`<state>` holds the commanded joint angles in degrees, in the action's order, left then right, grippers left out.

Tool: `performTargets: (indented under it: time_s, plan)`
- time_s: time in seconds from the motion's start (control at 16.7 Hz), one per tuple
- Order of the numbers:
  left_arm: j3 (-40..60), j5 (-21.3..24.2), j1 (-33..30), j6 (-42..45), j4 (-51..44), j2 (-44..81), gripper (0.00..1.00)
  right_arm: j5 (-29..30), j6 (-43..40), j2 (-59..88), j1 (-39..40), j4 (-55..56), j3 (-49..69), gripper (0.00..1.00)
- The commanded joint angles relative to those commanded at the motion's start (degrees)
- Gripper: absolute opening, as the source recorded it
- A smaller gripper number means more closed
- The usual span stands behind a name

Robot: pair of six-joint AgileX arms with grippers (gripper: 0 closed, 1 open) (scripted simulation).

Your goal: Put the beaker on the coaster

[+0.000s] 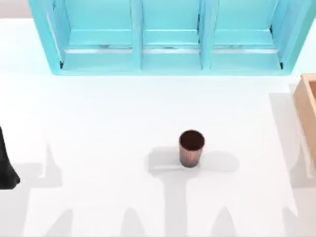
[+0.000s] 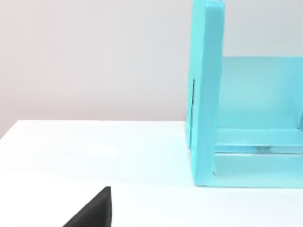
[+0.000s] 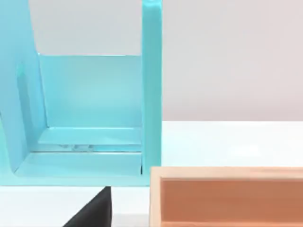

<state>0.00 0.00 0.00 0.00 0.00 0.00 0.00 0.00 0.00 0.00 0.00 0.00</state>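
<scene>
The beaker stands upright on the white surface, a little right of centre and toward the near edge in my top view, its dark inside facing up and its ribbed reddish-brown wall showing below the rim. Nothing touches it; it casts a soft shadow to both sides. Behind it, along the far edge of the surface, runs a turquoise shelf unit with three open compartments, well apart from the beaker. At the right edge of the surface sits an orange wooden box, partly cut off by the frame; my right wrist view shows its open top and pale rim, just in front of the shelf unit's end panel. My left arm shows as a dark shape at the far left edge of the top view, parked low and well away from the beaker, which lies far off to its right. A dark wedge at the lower edge of the left wrist view belongs to the left hand, and a like wedge sits in the right wrist view; for either hand I cannot tell how far it is open, and neither has hold of anything I can see.
</scene>
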Motion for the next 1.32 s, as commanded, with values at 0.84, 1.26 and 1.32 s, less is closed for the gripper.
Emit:
performTargets:
  time_s: [0.84,1.26,1.32]
  plan:
    - [31.05,0.31,-21.34,17.21,-25.99,43.66,1.00,0.00,0.00,0.00,0.00,0.00,0.00,1.00]
    - [63.98,0.31,-37.26,30.89,-51.59,86.11,1.00,0.00,0.00,0.00,0.00,0.00,0.00,1.00]
    - [68.78,0.32,-39.10,32.51,-55.12,91.11,1.00,0.00,0.00,0.00,0.00,0.00,0.00,1.00]
